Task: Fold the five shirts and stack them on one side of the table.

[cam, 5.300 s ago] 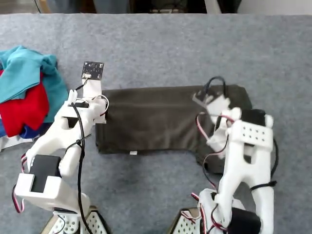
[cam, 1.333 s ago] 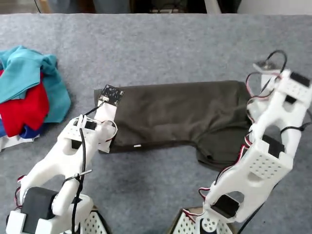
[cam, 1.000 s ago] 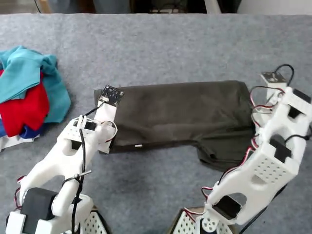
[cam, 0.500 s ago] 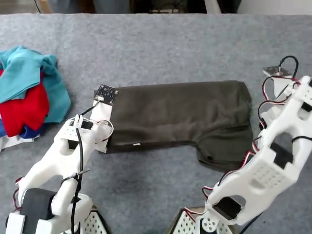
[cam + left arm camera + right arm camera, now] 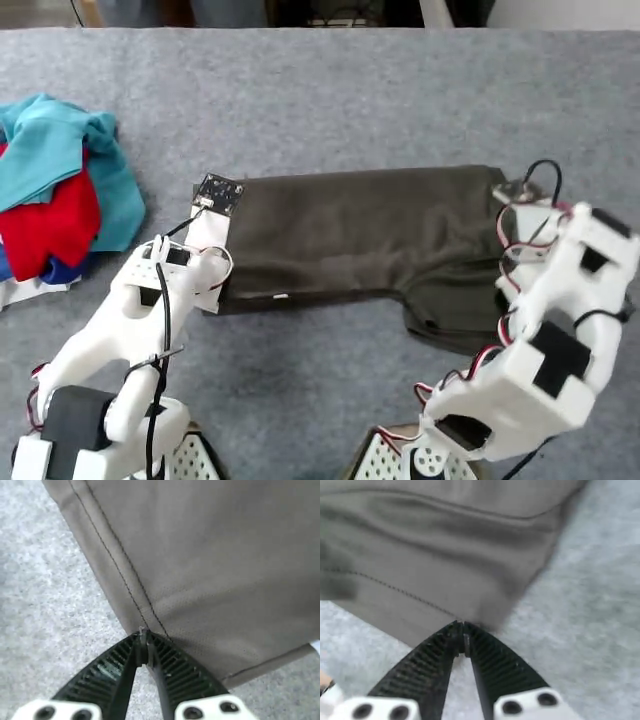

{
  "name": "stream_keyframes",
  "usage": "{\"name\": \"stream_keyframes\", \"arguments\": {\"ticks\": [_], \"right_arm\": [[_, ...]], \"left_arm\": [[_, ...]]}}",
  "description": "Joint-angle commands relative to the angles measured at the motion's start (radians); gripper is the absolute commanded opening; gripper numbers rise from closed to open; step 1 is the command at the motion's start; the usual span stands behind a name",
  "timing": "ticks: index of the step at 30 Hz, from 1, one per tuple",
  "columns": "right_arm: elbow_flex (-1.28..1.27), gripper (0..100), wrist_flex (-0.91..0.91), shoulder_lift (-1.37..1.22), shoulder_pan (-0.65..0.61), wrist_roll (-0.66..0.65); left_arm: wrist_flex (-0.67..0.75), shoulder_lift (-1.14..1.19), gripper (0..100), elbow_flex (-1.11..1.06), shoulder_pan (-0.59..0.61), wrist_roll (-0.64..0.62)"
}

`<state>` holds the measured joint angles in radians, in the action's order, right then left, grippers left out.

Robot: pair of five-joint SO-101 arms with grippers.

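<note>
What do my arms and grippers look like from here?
The left arm and right arm are white plastic with black motors and loose black, red and white wires. The left gripper and right gripper have black, ribbed, tapering fingers on white bases.

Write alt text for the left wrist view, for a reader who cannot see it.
The left gripper, its black ribbed jaws shut, rests on the stitched hem edge of an olive-brown fabric shirt. The shirt lies flat on the grey felt-like table cover.
</note>
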<state>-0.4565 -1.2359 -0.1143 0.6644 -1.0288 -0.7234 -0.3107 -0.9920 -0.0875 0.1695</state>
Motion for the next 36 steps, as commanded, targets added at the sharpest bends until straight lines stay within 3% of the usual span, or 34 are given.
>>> {"name": "stream_keyframes", "arguments": {"ticks": [1,6,13,20,26,31,36], "right_arm": [[-0.147,1.3,0.141,0.091,-0.014,-0.012],[-0.242,1.3,0.161,0.154,-0.009,-0.017],[-0.312,1.3,0.072,0.280,0.012,-0.127],[-0.254,1.4,0.023,0.438,0.060,-0.170],[-0.217,1.5,-0.023,0.475,-0.020,-0.253],[-0.234,1.6,0.054,0.464,-0.095,-0.256],[-0.390,1.5,0.232,0.372,-0.092,-0.256]], "left_arm": [[0.003,-0.015,3,0.016,0.010,0.002],[0.003,-0.015,3,0.015,0.010,0.002],[0.003,-0.017,3,0.012,0.012,0.002],[0.002,-0.025,3,0.013,0.012,0.002],[0.002,-0.025,3,0.012,0.012,0.002],[0.002,-0.025,3,0.010,0.012,0.002],[0.003,-0.023,3,0.010,0.012,0.002]]}}
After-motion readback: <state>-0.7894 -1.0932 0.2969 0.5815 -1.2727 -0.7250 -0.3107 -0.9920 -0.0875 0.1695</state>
